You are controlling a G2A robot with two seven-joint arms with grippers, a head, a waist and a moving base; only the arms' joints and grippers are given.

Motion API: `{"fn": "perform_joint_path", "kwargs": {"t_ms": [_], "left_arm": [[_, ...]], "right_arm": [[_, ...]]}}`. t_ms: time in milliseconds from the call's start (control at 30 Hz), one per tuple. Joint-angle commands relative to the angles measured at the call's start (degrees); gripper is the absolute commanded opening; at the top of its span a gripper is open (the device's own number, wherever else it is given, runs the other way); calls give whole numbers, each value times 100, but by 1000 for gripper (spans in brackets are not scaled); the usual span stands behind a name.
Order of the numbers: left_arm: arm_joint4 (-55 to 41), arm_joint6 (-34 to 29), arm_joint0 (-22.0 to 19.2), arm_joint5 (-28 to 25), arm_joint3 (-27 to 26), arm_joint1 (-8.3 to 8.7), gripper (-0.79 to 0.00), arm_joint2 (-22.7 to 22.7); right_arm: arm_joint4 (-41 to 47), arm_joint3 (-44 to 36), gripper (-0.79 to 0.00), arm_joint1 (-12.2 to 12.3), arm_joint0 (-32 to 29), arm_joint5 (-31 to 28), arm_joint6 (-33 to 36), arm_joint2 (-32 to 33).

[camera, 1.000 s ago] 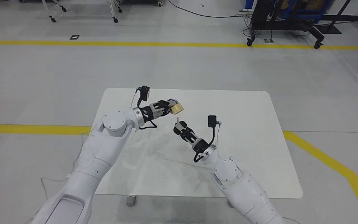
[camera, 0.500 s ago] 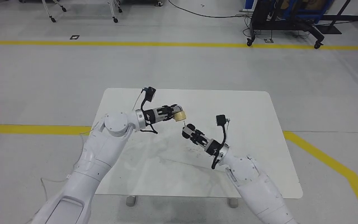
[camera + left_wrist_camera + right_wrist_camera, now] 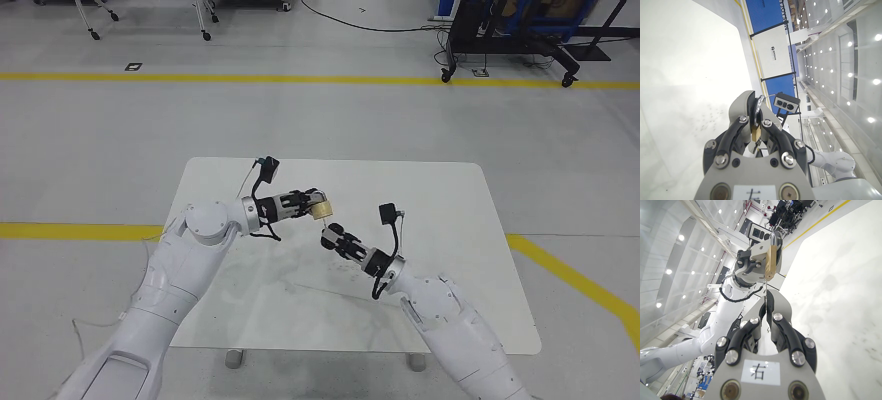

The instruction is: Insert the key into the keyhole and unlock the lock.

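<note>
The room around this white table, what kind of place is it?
Probably a robot lab or factory hall: yellow lines on a bare floor, a black wheeled equipment rack, and blue partition panels under rows of ceiling lights.

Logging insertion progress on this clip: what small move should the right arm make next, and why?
Probably ease the right gripper forward along the key. Its tip sits at the bottom face of the lock, roughly in line, with most of the blade exposed; the left gripper holds the lock by its shackle.
</note>
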Motion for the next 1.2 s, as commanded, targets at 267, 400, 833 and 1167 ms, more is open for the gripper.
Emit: {"fn": "perform_joint_path", "kwargs": {"t_ms": [267, 400, 833, 1167], "left_arm": [[5, -5, 2, 12, -8, -2, -785, -3], [28, -29, -5, -5, -11, -1, -785, 0], [116, -313, -75, -107, 18, -2, -785, 73], [-229, -484, -82, 78, 132, -31, -785, 98]], "right_arm": [[27, 29, -785, 4, 60, 132, -17, -22], [29, 13, -785, 11, 59, 143, 9, -22], [113, -39, -785, 50, 46, 221, 159, 49], [279, -44, -360, 48, 54, 136, -19, 68]]}}
